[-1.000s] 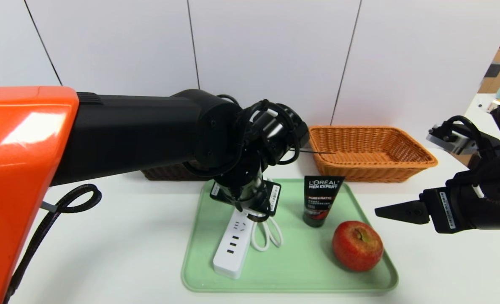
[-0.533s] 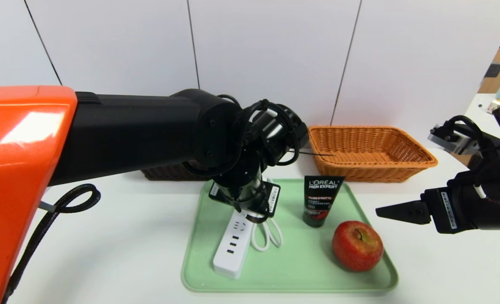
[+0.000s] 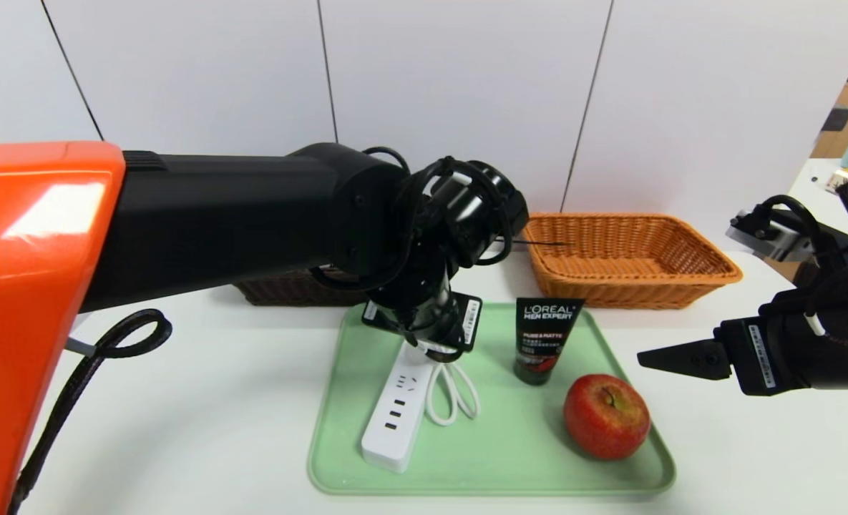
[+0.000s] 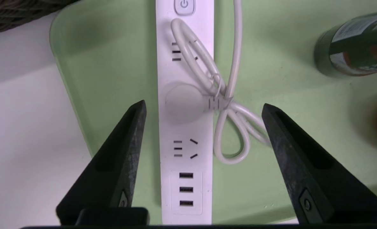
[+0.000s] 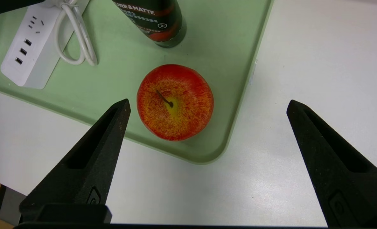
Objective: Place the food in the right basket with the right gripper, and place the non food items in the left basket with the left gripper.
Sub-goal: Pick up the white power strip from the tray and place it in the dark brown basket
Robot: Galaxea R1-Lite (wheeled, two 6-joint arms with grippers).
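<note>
Hovering over tray's [image 3: 338,458] far-left part: left gripper [image 4: 204,108], jaws spread wide, nothing held, fingertips flanking power strip [image 3: 393,408] without touching. Strip lies lengthwise along tray's left side, coiled cord [image 3: 452,390] just beside. Dark basket [image 3: 288,292] behind left arm, near tray's far-left corner. Face-wash tube [image 3: 544,337] upright at tray centre-rear. Apple [image 3: 606,416] near tray's right edge, front. Orange basket [image 3: 627,257] beyond tray's far-right corner. Right gripper [image 5: 207,105] off tray's right edge, jaws fully apart, empty.

White power strip [image 3: 395,408] lying flat on green tray, cord [image 3: 452,390] looped beside it, black tube [image 3: 545,336] standing cap-down, red apple [image 3: 606,416] near tray's right corner, orange basket [image 3: 627,257] behind
</note>
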